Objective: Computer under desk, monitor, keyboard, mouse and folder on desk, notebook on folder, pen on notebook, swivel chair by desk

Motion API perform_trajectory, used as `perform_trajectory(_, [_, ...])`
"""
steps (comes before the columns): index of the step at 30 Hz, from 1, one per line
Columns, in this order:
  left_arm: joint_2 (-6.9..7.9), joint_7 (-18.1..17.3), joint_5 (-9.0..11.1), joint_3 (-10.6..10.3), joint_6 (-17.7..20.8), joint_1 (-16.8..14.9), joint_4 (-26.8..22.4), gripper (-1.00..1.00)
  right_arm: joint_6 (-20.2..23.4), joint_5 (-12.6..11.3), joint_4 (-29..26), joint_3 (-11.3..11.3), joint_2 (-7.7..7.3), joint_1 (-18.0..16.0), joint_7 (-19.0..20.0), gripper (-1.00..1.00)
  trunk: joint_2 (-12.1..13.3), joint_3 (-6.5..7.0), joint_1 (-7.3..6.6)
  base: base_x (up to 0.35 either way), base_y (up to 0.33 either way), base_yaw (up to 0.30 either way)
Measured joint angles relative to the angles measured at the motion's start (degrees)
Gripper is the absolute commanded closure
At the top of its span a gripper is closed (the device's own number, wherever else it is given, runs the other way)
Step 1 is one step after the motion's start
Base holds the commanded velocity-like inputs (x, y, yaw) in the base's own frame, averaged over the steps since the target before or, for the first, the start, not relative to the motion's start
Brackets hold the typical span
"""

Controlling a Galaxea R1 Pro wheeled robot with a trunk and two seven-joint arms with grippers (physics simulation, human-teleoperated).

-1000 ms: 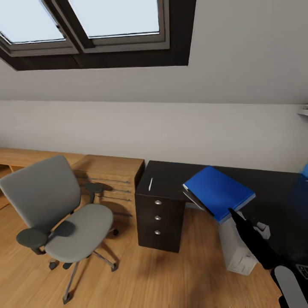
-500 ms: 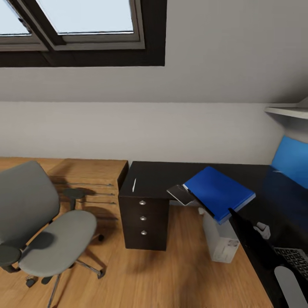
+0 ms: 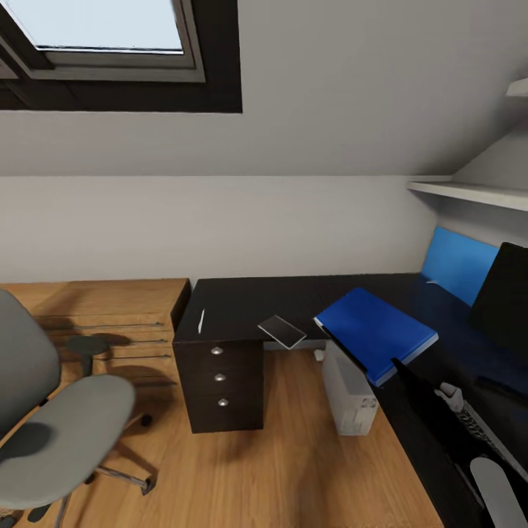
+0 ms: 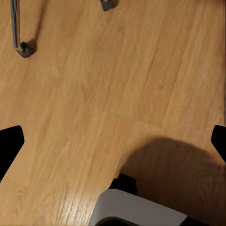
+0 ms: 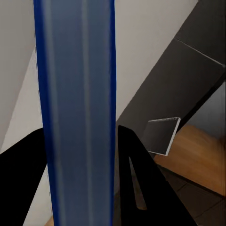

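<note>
Nearest, the right gripper (image 5: 80, 165) was clamped on the blue folder (image 3: 375, 331), held above the desk (image 3: 242, 301); the left gripper (image 4: 113, 141) hung wide open over the floor. Within the last second the view had swung right, sliding the swivel chair (image 3: 59, 433) aside. Farther off, the monitor (image 3: 506, 297) and keyboard (image 3: 484, 433) had appeared, so the placement spot seemed close.

We saw a bright blue folder (image 3: 378, 331) at three o'clock over a black desk (image 3: 235, 304). At nine o'clock stood a grey chair (image 3: 59, 433) on a honey-brown plank floor (image 3: 279, 469). The computer (image 3: 349, 396) was pale grey, the monitor (image 3: 506, 290) black, the drawer knobs silver.
</note>
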Motion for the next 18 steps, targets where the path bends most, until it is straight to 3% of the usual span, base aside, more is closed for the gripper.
perform_trajectory(9, [0.00, 0.00, 0.04, 0.00, 0.00, 0.00, 0.00, -1.00, 0.00, -0.01, 0.07, -0.03, 0.00, 0.00, 0.05, 1.00, 0.00, 0.00, 0.00, 0.000, 0.000, -0.245])
perform_trajectory(18, [0.00, 0.01, 0.07, 0.05, 0.00, 0.01, -0.01, -1.00, 0.09, -0.12, 0.00, -0.03, 0.00, 0.01, 0.16, 1.00, 0.00, 0.00, 0.00, 0.000, 0.000, -0.035])
